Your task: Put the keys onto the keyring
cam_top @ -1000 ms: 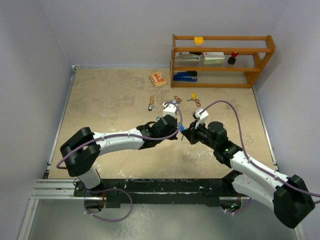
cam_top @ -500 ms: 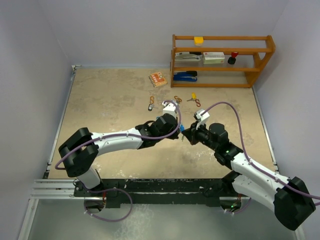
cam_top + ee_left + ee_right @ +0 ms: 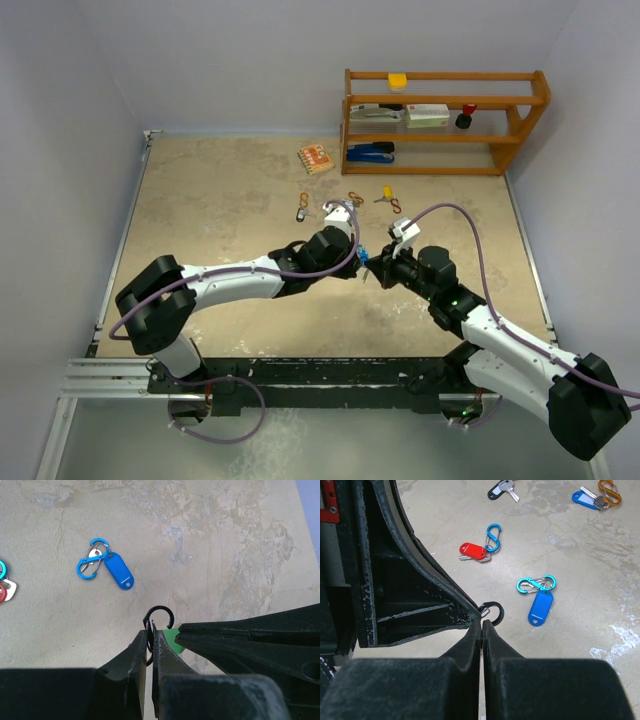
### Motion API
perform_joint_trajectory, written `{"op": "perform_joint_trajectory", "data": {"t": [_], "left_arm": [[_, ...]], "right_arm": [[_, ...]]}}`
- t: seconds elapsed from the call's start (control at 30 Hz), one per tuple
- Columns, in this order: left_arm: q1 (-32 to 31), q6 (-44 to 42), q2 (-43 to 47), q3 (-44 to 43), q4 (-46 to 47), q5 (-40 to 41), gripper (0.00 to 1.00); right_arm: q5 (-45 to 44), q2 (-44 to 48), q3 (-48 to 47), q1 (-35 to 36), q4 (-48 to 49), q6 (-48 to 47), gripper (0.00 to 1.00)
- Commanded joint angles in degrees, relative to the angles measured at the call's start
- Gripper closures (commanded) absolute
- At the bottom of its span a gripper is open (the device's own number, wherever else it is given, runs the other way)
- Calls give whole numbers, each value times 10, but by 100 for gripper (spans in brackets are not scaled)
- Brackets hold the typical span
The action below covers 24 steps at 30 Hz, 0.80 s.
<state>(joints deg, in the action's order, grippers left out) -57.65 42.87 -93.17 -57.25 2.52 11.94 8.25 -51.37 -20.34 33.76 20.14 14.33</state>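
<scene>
My left gripper (image 3: 150,630) is shut on a black hooked keyring (image 3: 160,616), whose open hook sticks out past the fingertips. My right gripper (image 3: 482,622) is shut. In the left wrist view a green key tag (image 3: 172,639) pokes out from under its fingers, right beside the ring. The black ring (image 3: 496,612) touches my right fingertips. In the top view both grippers (image 3: 366,262) meet above mid-table. A blue-tagged key (image 3: 118,570) on a blue clip lies on the table; it also shows in the right wrist view (image 3: 540,608).
A red-tagged key (image 3: 472,551), a black key (image 3: 496,491) and a blue tag on an orange clip (image 3: 585,499) lie further off. A wooden shelf (image 3: 445,150) with a stapler stands at the back right. An orange box (image 3: 315,158) lies at the back.
Both grippers have shifted only slightly and stay tip to tip. Their holds are unchanged.
</scene>
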Motion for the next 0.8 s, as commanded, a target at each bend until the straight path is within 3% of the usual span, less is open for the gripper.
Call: {"op": "perform_joint_trajectory", "data": {"t": [0.0, 0.77], "left_arm": [[5, 5, 26, 4, 31, -16, 100], [8, 8, 37, 17, 48, -40, 100]], "right_arm": [[-12, -3, -16, 4, 32, -12, 100], [-20, -8, -16, 4, 38, -15, 100]]}}
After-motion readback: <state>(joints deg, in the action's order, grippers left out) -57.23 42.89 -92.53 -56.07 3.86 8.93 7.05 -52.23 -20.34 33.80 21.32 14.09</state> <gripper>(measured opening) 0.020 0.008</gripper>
